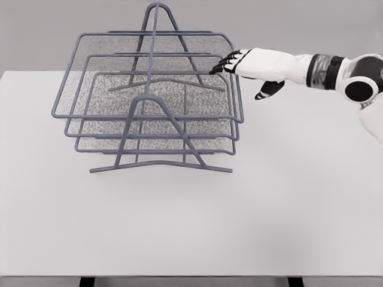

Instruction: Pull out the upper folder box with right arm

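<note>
The three-tier wire rack (152, 107) stands at the worktop's (239, 227) ten o'clock; the upper folder box (149, 75) sits seated in it. The right hand (239, 61) reaches its three o'clock rim, dark fingers (224, 66) hooked at the wire, though a closed hold cannot be confirmed. Risk: a shallow hook slips off, or pulling drags the light rack bodily across the worktop.

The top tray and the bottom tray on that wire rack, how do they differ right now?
The top tray looks larger and sticks out further left than the bottom tray. The right hand reaches the top tray's right rim; nothing touches the bottom tray. Both are grey wire mesh trays in one rack.
</note>
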Controlling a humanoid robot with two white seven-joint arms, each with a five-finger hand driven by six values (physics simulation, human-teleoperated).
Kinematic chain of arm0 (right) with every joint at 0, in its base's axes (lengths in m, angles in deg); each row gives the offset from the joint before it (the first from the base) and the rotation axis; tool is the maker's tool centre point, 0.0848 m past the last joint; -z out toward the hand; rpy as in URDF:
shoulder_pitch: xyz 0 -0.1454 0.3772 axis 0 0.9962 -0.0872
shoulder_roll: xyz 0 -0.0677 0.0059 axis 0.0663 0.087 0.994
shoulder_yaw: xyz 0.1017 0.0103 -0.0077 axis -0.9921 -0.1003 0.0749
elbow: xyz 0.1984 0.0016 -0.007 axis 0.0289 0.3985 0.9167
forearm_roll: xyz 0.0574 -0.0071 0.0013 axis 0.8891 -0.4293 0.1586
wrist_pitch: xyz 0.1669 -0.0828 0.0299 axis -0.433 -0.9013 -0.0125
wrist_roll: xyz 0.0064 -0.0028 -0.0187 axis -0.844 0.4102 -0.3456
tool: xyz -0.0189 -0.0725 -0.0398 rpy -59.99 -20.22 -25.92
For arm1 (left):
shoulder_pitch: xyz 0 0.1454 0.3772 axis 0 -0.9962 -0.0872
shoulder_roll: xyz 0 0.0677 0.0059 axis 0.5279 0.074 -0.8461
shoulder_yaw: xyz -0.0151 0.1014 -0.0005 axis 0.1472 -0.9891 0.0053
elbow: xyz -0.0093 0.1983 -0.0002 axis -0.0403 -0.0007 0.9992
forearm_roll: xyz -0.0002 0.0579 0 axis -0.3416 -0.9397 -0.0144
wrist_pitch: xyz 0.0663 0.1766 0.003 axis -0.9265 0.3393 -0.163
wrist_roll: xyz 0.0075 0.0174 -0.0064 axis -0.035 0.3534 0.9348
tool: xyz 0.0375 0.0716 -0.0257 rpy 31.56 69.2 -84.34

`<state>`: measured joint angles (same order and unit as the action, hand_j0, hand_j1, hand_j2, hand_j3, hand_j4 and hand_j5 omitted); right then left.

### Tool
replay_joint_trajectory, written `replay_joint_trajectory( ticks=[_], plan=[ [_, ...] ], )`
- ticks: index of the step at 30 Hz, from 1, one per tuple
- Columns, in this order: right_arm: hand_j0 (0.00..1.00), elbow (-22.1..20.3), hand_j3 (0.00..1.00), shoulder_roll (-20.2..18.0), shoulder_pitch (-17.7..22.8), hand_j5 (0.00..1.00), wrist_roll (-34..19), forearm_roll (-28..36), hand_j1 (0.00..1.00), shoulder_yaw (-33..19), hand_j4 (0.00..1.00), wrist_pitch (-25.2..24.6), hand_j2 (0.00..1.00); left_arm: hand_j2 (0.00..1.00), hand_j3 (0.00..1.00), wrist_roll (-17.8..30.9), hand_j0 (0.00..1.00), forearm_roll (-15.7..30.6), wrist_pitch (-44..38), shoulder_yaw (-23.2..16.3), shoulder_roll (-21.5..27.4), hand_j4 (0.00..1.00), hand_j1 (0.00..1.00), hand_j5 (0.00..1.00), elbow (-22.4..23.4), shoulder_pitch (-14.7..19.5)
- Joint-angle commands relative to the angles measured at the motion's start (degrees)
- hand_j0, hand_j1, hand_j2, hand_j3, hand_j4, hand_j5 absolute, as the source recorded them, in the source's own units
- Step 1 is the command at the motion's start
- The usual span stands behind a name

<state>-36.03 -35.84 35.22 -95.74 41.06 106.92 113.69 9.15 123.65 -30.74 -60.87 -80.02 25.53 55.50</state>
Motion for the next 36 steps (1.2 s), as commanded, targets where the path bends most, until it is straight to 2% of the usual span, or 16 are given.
replay_joint_trajectory(
  ticks=[1, 6, 10, 14, 18, 20, 23, 27, 33, 34, 36],
  plan=[
    [1.0, 0.6, 1.0, 0.9, 0.1, 1.0, 0.0, 0.2, 1.0, 1.3, 1.0, 0.2, 1.0, 1.0, 1.0, 0.0, 1.0, 0.0, 0.0, 0.0, 0.0, 1.0, 1.0, 1.0, 0.0, 0.0],
    [1.0, 0.3, 1.0, 0.8, 1.2, 1.0, 0.0, 0.2, 1.0, 2.1, 1.0, 0.2, 1.0, 1.0, 1.0, 0.0, 1.0, 0.0, 0.0, 0.0, 0.0, 1.0, 1.0, 1.0, 0.0, 0.0],
    [1.0, -0.4, 1.0, -0.9, 1.8, 1.0, 0.0, 0.2, 1.0, 2.0, 1.0, 0.2, 1.0, 1.0, 1.0, 0.0, 1.0, 0.0, 0.0, 0.0, 0.0, 1.0, 1.0, 1.0, 0.0, 0.0],
    [1.0, -2.5, 1.0, -5.7, 2.0, 1.0, 0.0, 0.5, 1.0, 1.8, 1.0, 0.2, 1.0, 1.0, 1.0, 0.0, 1.0, 0.0, 0.0, 0.0, 0.0, 1.0, 1.0, 1.0, 0.0, 0.0],
    [1.0, -2.6, 1.0, -10.4, 2.2, 1.0, 0.0, 0.8, 1.0, 1.3, 1.0, 0.2, 1.0, 1.0, 1.0, 0.0, 1.0, 0.0, 0.0, 0.0, 0.0, 1.0, 1.0, 1.0, 0.0, 0.0],
    [1.0, -2.5, 1.0, -12.6, 3.1, 1.0, 0.0, 0.9, 1.0, 0.9, 1.0, 0.2, 1.0, 1.0, 1.0, 0.0, 1.0, 0.0, 0.0, -0.1, 0.0, 1.0, 1.0, 1.0, 0.0, 0.0],
    [1.0, -2.5, 1.0, -16.5, 6.6, 1.0, 0.0, 0.9, 1.0, -2.9, 1.0, 0.2, 1.0, 1.0, 1.0, 0.0, 1.0, 0.0, 0.0, -0.1, 0.0, 1.0, 1.0, 1.0, 0.0, 0.0],
    [1.0, -2.3, 1.0, -22.3, 7.5, 1.0, 0.0, 1.0, 1.0, -4.2, 1.0, 0.2, 1.0, 1.0, 1.0, 0.0, 1.0, 0.0, 0.0, 0.0, 0.0, 1.0, 1.0, 1.0, 0.0, 0.0],
    [1.0, -1.9, 1.0, -26.7, 7.6, 1.0, 0.0, 1.2, 1.0, -4.4, 1.0, 0.2, 1.0, 1.0, 1.0, 0.0, 1.0, 0.0, 0.0, 0.0, 0.0, 1.0, 1.0, 1.0, 0.0, 0.0],
    [1.0, -1.8, 1.0, -26.7, 7.7, 1.0, 0.0, 1.2, 1.0, -6.3, 1.0, 0.2, 1.0, 1.0, 1.0, 0.0, 1.0, 0.0, 0.0, 0.0, 0.0, 1.0, 1.0, 1.0, 0.0, 0.0],
    [1.0, -1.8, 1.0, -27.8, 7.7, 1.0, 0.0, 1.3, 1.0, -6.7, 1.0, 0.2, 1.0, 1.0, 1.0, 0.0, 1.0, 0.0, 0.0, 0.0, 0.0, 1.0, 1.0, 1.0, 0.0, 0.0]
  ],
)
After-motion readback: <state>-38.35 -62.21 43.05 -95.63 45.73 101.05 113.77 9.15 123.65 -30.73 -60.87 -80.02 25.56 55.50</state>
